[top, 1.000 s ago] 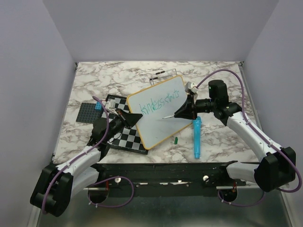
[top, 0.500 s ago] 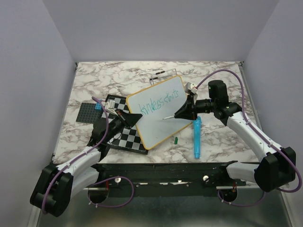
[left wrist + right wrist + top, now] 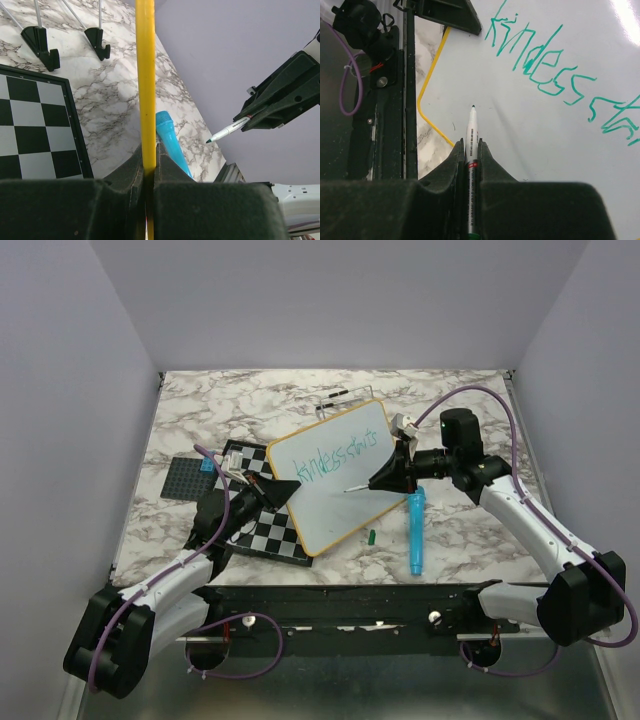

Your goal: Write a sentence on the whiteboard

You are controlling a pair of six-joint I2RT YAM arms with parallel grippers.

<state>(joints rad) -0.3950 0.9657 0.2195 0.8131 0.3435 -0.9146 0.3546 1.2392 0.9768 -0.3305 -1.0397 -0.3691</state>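
The glossy white rectangular whiteboard (image 3: pixel 335 508) with a thin yellow-orange frame bears a single slanting line of thin green handwritten lettering (image 3: pixel 335 453). In the right wrist view it reads "kindess", then "sta", where the edge of the picture cuts the word off. In the top view the second word appears to be "starts", though it is small there. The slim white marker pen (image 3: pixel 471 131) has tiny dark print on its barrel, too small to read.

Green sentence (image 3: pixel 335 456), white yellow-framed whiteboard (image 3: pixel 330 508), black-white checkered board (image 3: pixel 266 533), grey-veined marble table (image 3: pixel 200 408).
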